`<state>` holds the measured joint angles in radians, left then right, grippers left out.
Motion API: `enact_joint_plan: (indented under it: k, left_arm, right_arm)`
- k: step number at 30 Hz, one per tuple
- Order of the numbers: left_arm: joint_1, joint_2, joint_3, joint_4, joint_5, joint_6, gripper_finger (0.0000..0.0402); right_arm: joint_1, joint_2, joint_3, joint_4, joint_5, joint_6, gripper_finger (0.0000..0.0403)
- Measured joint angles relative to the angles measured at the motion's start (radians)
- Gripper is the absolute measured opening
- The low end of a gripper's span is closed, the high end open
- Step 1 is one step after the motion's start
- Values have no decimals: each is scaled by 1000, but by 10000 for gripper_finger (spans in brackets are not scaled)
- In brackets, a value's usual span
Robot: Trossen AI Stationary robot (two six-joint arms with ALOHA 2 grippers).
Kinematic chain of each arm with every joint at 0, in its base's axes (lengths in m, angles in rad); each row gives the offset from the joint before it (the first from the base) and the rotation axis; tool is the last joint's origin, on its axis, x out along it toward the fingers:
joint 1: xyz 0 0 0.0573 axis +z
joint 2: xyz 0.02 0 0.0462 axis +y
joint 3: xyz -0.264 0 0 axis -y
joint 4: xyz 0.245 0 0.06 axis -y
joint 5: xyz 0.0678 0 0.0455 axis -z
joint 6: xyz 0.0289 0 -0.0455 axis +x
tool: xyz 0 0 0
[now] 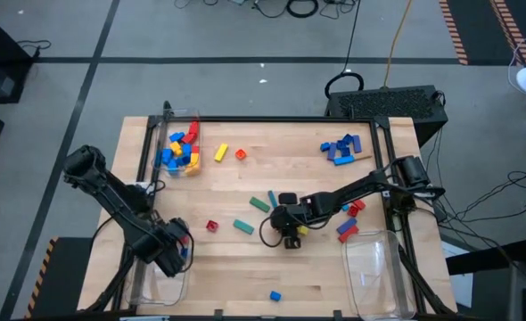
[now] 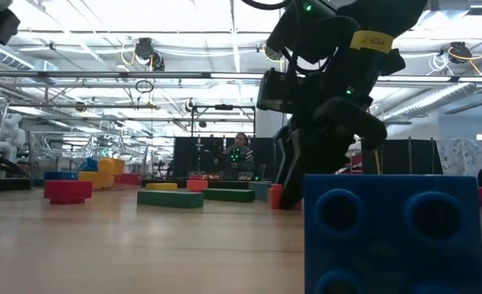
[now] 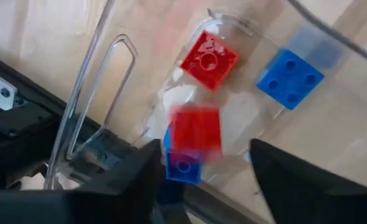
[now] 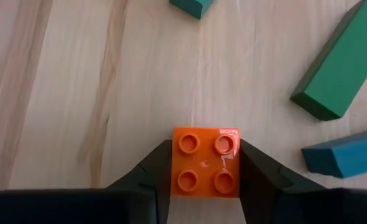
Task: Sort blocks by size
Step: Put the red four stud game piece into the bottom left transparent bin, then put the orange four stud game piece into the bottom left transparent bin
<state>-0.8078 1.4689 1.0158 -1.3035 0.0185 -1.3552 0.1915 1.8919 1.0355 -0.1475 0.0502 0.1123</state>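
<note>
The right gripper point(image 4: 205, 171) is clamped on an orange brick point(image 4: 206, 162) mid-table; it needs carrying to a bin next. The left gripper point(image 3: 199, 165) hangs apart over its bin point(image 3: 118, 93), a red brick point(image 3: 196, 129) falling from the fingers.

Bright overhead lighting; red brick point(image 3: 196, 129) motion-blurred; near blue brick point(image 2: 392, 233) out of focus.
</note>
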Motion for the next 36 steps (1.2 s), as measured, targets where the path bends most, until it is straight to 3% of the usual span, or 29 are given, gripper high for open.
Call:
enact_joint_plan:
  k: [4, 9, 14, 17, 20, 26, 31, 36]
  left_arm:
    - [0, 0, 0, -13, 5, 26, 313]
    - [0, 0, 18, -31, -30, 29, 322]
    - [0, 0, 83, -66, -225, 75, 323]
    - [0, 0, 114, -47, -396, 159, 323]
    - [1, 1, 116, 70, -567, 395, 321]
    - [25, 3, 80, 444, -831, 1072, 309]
    - [111, 10, 74, 647, -836, 1346, 308]
    - [181, 55, 74, 752, -766, 1538, 308]
  right_arm:
    - [0, 1, -1, 14, 2, 0, 120]
    - [0, 3, -3, 66, 2, -1, 125]
    - [0, 3, -2, 189, -5, -26, 126]
    - [0, 3, -2, 271, -68, -42, 126]
    - [-2, 3, -2, 361, -155, -44, 126]
    - [-23, 3, -2, 547, -369, 14, 127]
    - [-43, 3, -2, 650, -426, 78, 127]
    - [-69, 2, -2, 703, -426, 136, 127]
